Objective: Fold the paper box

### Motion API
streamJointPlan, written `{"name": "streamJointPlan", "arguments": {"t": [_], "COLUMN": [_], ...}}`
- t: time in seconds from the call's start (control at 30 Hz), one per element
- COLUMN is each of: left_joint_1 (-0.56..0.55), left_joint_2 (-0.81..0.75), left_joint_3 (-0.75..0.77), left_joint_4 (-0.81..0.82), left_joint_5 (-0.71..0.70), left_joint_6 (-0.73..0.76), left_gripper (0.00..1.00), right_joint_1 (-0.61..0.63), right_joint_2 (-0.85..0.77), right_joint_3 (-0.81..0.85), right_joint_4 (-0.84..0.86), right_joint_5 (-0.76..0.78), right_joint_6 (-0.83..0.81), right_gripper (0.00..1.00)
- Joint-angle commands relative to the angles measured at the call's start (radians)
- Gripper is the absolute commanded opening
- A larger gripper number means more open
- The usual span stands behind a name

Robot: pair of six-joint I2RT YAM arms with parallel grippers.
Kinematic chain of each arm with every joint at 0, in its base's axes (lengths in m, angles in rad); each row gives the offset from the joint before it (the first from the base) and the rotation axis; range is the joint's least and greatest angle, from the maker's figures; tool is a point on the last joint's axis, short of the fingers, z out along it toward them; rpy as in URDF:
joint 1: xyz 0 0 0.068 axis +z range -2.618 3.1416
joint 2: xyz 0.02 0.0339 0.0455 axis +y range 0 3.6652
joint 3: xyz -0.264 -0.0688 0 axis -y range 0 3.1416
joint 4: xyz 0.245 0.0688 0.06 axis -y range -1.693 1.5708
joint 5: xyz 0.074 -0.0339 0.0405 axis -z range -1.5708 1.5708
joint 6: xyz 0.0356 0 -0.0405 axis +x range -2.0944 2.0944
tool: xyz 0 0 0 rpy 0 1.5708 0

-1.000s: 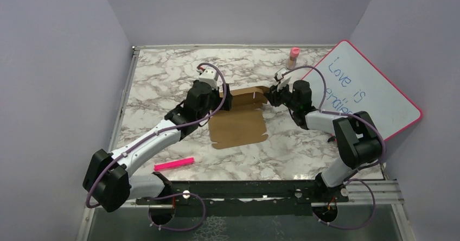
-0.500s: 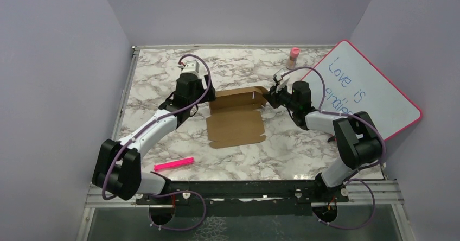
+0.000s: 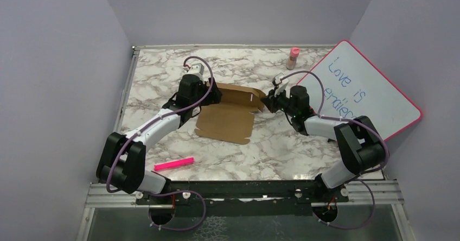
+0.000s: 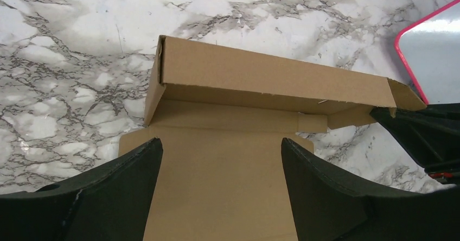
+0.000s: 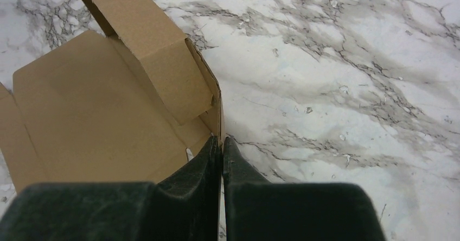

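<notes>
Marble table (image 3: 157,70), one paper box (image 3: 225,122), left fingers (image 4: 108,197) spread apart, right fingers (image 5: 200,170) pinching its wall

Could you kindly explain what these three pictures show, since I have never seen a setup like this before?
The left arm and right arm are robots bolted to a marble table. One picture looks down from above and behind them; the other two come from cameras on their wrists. On the table are a partly folded cardboard box, a pink stick and a small pink-capped bottle; a whiteboard sits at the right. The right end effector is shut on the box's side wall. The left end effector is open over the box, holding nothing.
</notes>
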Motion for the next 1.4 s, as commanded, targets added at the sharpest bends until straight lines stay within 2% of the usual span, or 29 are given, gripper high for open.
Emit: {"name": "streamJointPlan", "arguments": {"t": [0.0, 0.13, 0.27, 0.63, 1.07, 1.37], "left_joint_1": [-0.008, -0.092, -0.207, -0.343, -0.424, -0.433], "left_joint_2": [-0.071, -0.111, -0.120, 0.137, 0.476, 0.559], "left_joint_3": [-0.034, -0.094, -0.214, -0.261, -0.152, -0.135], "left_joint_4": [0.043, 0.104, 0.291, 0.663, 0.846, 0.879], "left_joint_5": [-0.035, -0.122, -0.151, -0.171, -0.214, -0.382], "left_joint_6": [0.021, 0.095, 0.139, 0.274, 0.403, 0.412], "left_gripper": [0.81, 0.81, 0.81, 0.85, 0.88, 0.87], "right_joint_1": [0.008, 0.026, 0.036, 0.066, 0.091, 0.096], "right_joint_2": [-0.029, -0.015, -0.006, 0.005, 0.016, 0.026], "right_joint_3": [-0.035, -0.033, -0.033, -0.030, -0.028, -0.023], "right_joint_4": [0.050, 0.052, 0.052, 0.046, 0.041, 0.039], "right_joint_5": [0.036, 0.033, 0.035, 0.027, 0.020, 0.012], "right_joint_6": [0.029, 0.058, 0.056, 0.048, 0.041, 0.041], "right_gripper": [0.08, 0.08, 0.08, 0.08, 0.08, 0.08]}}
